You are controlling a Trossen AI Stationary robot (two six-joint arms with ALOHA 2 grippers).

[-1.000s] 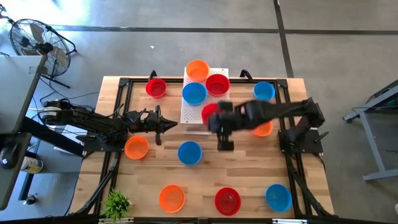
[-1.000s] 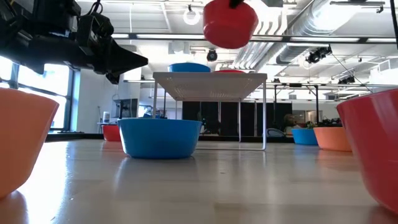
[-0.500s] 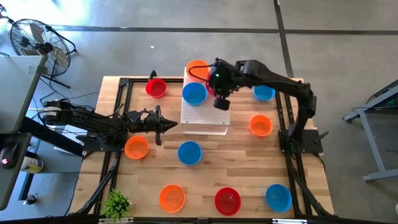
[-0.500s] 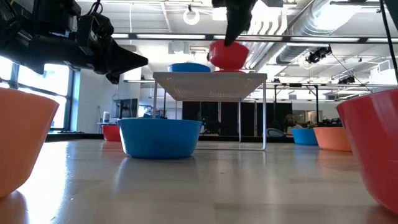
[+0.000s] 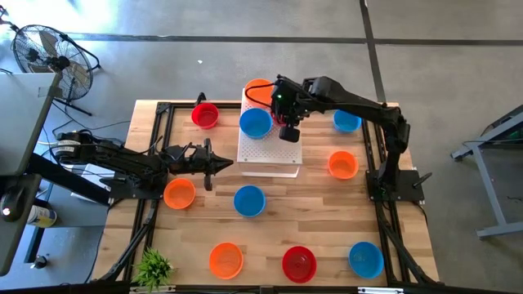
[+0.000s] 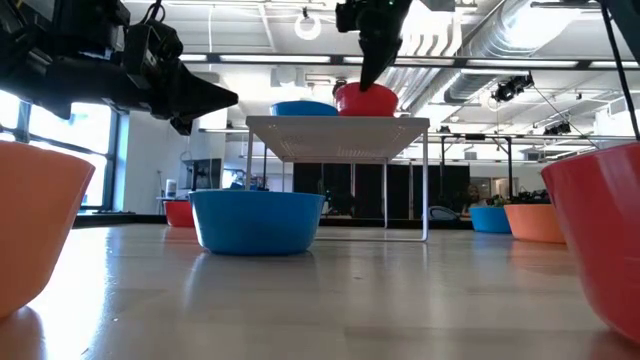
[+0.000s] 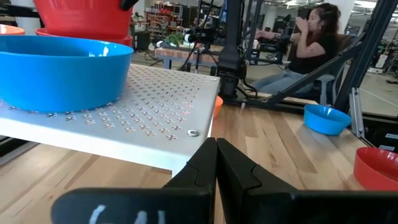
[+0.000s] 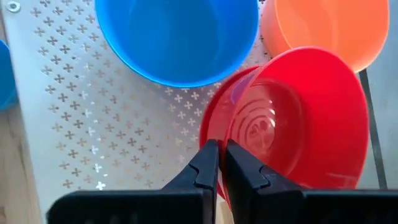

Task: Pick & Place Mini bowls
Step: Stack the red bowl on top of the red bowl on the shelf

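Note:
My right gripper [image 5: 288,124] is over the white perforated board [image 5: 270,155] at the table's far middle, shut on a red mini bowl [image 8: 298,118]. That bowl sits inside a second red bowl [image 8: 208,118] on the board. A blue bowl [image 8: 180,37] and an orange bowl [image 8: 323,25] stand beside them on the board. In the low view the gripper [image 6: 366,80] points down onto the red bowl [image 6: 366,100]. My left gripper [image 5: 222,164] is shut and empty, held above the table's left side. My right gripper pinches the upper red bowl's rim [image 8: 225,140], one finger inside the bowl and one outside. The fingers come from above, pointing down. The bowl sits nested in the other red bowl on the board, open side up.
Loose bowls stand on the table: red [image 5: 204,114], blue [image 5: 347,120], orange [image 5: 343,165], orange [image 5: 180,193], blue [image 5: 249,200], and orange [image 5: 226,259], red [image 5: 299,263], blue [image 5: 366,259] along the near edge. A small plant [image 5: 154,268] is at the near left corner.
My right gripper has carried the red bowl from over the table's middle toward the far edge, over the board, and has gone down. The bowl, lifted clear a second ago, now sits inside the red bowl on the board.

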